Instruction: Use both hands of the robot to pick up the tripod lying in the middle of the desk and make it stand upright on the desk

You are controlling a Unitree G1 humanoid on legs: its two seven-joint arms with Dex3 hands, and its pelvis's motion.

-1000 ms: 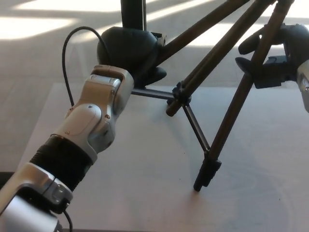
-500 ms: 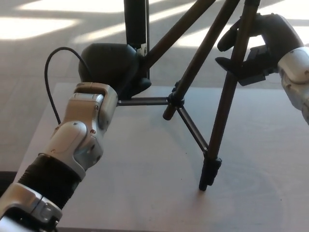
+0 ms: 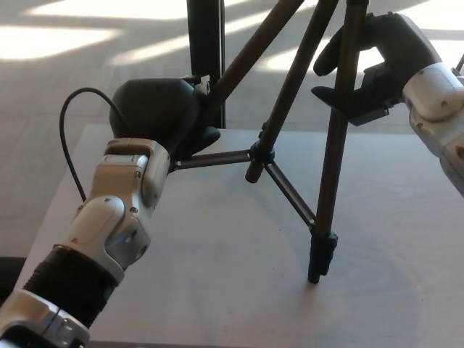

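Above the pale grey surface (image 3: 217, 290), a dark brown metal tripod (image 3: 290, 94) with thin tubular legs stands nearly upright, its top out of the picture. The nearest leg runs almost straight down on the right, and its black rubber foot (image 3: 319, 261) touches the surface. A second leg slants down towards the left, where the robot's black left hand (image 3: 159, 112) is curled around it close to its lower end; the fingers are wrapped onto the leg, though the foot itself is hidden behind the hand. The centre column ends in the middle, just above the surface, beside the small black hub (image 3: 261, 154) from which slim brace rods spread to the legs. The robot's black right hand (image 3: 370, 61) is clamped on the upper part of the nearest leg, thumb on one side and fingers on the other. A black cable (image 3: 69, 138) loops out from the left wrist. Behind the surface lies grey carpeted floor (image 3: 65, 65) crossed by bright bands of sunlight.
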